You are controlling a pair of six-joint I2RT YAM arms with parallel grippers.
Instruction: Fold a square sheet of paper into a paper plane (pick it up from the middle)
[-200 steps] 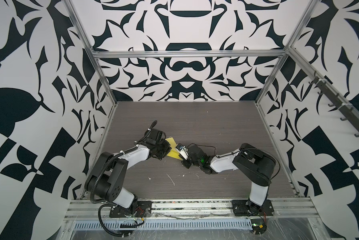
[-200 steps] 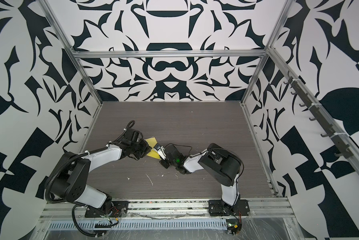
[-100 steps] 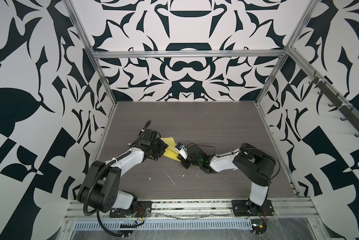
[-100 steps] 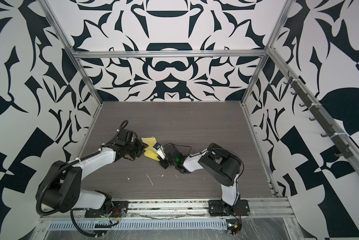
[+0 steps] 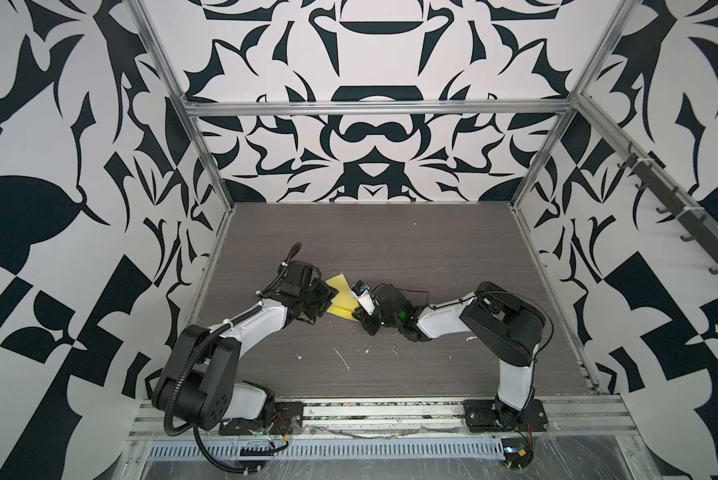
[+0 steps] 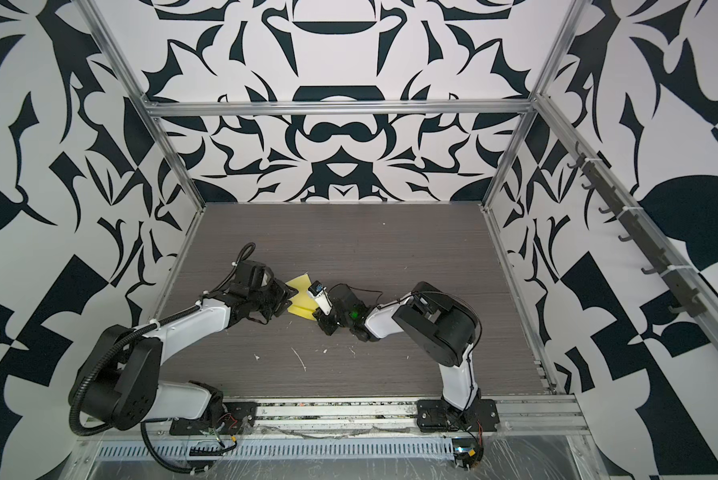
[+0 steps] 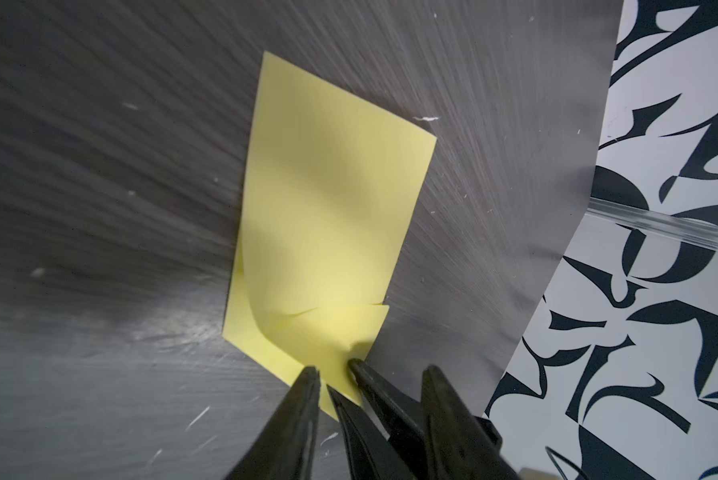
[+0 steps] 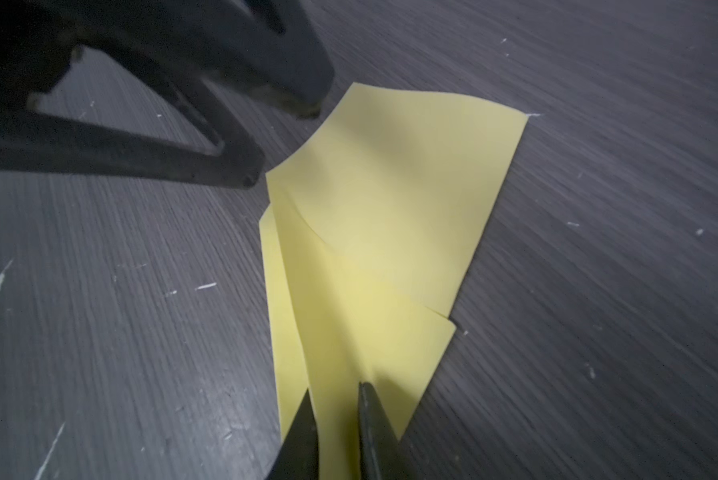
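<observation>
The square sheet of paper [image 5: 340, 296] [image 6: 301, 293] is yellow and lies on the dark table between the two arms, creased lengthwise with overlapping flaps [image 7: 328, 187] [image 8: 390, 208]. One flap curls up at its edge. My left gripper [image 5: 327, 304] [image 6: 284, 305] [image 7: 369, 370] [image 8: 280, 145] stands open at one end of the sheet, its fingertips apart at the paper's corner. My right gripper [image 5: 355, 318] [image 6: 316, 316] [image 8: 334, 390] sits low at the opposite end, part open around the raised centre fold. No paper plane is in view.
Small white flecks [image 5: 342, 359] lie scattered on the table toward the front. Patterned walls with aluminium posts close in three sides. A rail of hooks [image 5: 681, 216] runs along the right wall. Both arm bases stand on the front rail [image 5: 390, 409].
My left gripper has widened its jaws and drawn back to the left, uncovering more of the yellow sheet. The right gripper stays at the sheet's near end.
</observation>
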